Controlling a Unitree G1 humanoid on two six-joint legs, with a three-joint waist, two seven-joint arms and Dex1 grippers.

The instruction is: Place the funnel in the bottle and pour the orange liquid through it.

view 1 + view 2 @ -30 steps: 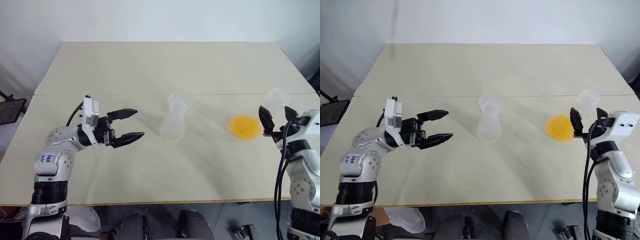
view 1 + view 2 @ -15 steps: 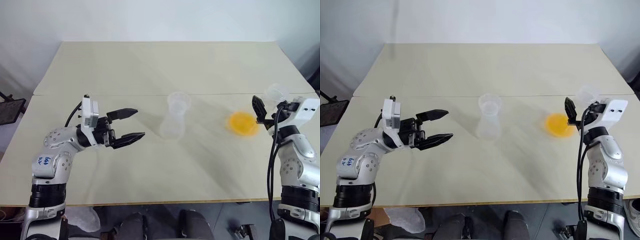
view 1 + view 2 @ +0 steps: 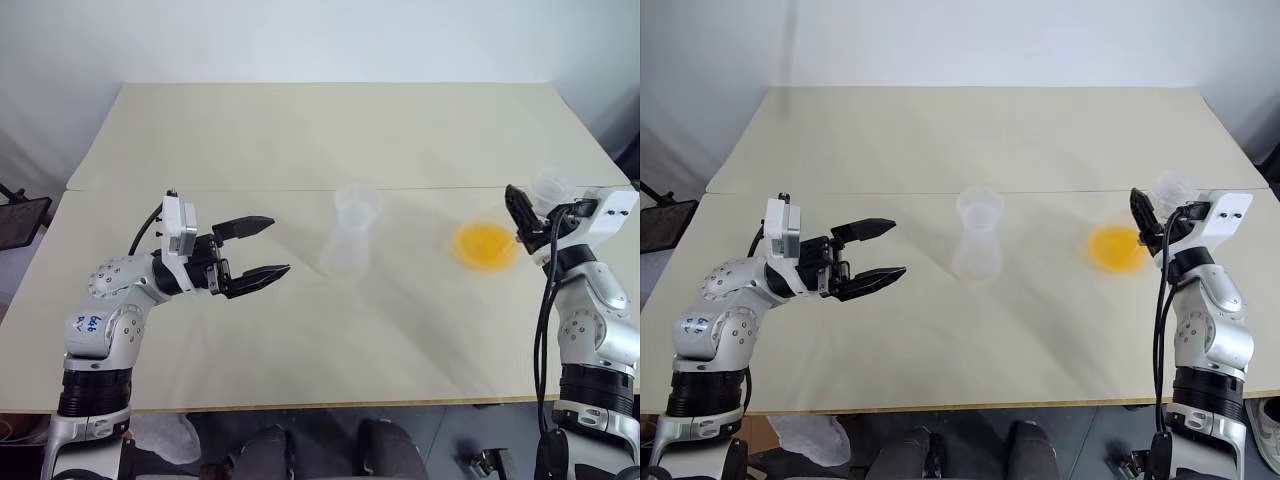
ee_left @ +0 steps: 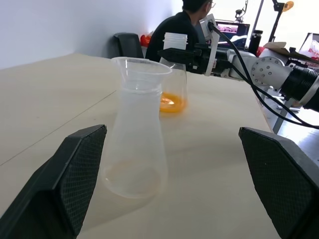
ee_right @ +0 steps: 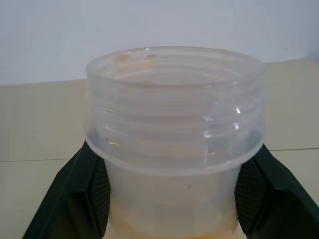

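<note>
So that the orange liquid can be lifted and poured, its flask is gripped at the neck by the right tool; the left tool is held wide beside the bottle, mid-counter, funnel seemingly in

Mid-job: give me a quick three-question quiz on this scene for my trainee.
1. True or false: the left gripper is open, apart from the bottle.
2. What is the right gripper shut on? A) the funnel B) the neck of the flask of orange liquid C) nothing
3. Fill in: the funnel sits in the bottle's ____.
Key: 1 true; 2 B; 3 neck.
</note>
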